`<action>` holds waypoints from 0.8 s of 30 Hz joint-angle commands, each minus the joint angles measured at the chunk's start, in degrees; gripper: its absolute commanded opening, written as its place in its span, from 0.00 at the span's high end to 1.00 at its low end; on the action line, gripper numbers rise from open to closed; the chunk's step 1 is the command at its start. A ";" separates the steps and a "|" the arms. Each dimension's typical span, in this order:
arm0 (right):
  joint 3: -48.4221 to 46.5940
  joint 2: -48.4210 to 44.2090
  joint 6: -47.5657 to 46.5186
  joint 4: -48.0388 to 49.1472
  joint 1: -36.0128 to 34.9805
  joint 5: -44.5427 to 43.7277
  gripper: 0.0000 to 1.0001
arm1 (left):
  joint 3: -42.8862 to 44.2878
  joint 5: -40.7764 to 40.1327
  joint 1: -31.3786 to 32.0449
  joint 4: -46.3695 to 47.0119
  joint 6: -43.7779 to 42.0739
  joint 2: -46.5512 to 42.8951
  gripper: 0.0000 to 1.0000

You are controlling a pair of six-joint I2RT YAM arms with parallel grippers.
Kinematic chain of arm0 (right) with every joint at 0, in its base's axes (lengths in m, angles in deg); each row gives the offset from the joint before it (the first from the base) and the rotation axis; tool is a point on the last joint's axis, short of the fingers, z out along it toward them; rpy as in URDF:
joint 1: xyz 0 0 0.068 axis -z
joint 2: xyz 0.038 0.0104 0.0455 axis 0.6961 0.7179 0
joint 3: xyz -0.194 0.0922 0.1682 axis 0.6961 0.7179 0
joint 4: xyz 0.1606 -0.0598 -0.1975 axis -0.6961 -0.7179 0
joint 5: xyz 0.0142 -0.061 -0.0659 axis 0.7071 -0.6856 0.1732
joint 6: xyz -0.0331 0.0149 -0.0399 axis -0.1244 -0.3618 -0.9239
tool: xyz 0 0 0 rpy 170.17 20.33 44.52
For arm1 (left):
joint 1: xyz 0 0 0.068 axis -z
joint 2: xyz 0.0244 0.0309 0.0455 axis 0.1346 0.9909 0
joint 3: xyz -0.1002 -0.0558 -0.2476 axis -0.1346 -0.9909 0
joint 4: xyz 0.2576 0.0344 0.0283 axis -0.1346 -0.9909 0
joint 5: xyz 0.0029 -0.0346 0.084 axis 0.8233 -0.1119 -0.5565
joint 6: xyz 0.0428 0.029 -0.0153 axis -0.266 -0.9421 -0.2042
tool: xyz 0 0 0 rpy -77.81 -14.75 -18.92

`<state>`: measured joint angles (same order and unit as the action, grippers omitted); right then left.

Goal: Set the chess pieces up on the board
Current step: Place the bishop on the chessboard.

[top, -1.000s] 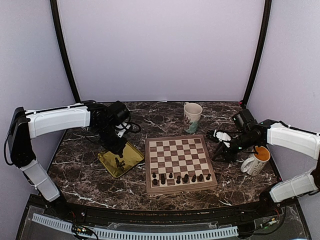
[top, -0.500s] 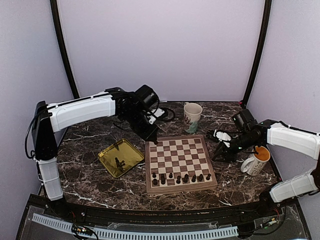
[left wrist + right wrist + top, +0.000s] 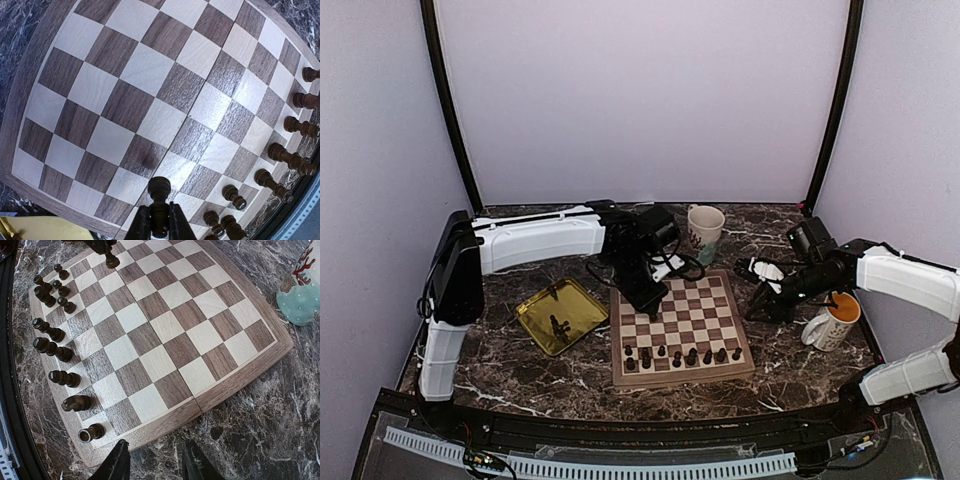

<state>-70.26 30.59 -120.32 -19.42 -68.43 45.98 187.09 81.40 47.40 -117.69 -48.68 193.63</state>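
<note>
The left gripper (image 3: pixel 159 222), pinching an upright pawn (image 3: pixel 159 189), is hovering over the board (image 3: pixel 125 100) with the chess pieces (image 3: pixel 292 160) lining the frame's right edge; the right gripper (image 3: pixel 155 456) is hanging spread.

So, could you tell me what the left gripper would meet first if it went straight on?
Probably the board: the left gripper, shut on a dark chess piece, points down at bare squares, so the piece would touch there first. Its height is hard to judge.
</note>
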 commanded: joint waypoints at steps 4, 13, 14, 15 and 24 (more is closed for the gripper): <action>-0.40 -0.72 -0.40 0.55 0.31 0.69 0.63 | 2.14 0.92 0.06 -3.10 0.00 1.87 0.84; -7.43 0.81 -2.62 -5.25 -0.27 3.37 0.58 | 8.43 -2.85 -0.81 -4.62 -0.05 -0.52 0.65; -9.06 1.75 -2.95 -6.21 -0.66 2.99 0.58 | 8.46 -3.46 -1.24 -3.93 -0.07 -1.52 0.64; -10.84 2.64 -3.18 -7.01 -1.30 2.38 0.58 | 8.42 -4.18 -1.85 -3.23 0.05 -2.49 0.62; -26.47 13.75 -3.09 -10.86 -10.09 0.13 0.57 | -1.08 -10.81 -13.62 8.71 3.52 -11.87 0.60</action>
<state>-90.98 39.94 -123.20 -27.79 -75.23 46.85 191.35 74.56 39.55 -115.79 -47.06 189.10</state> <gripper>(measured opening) 0.435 0.396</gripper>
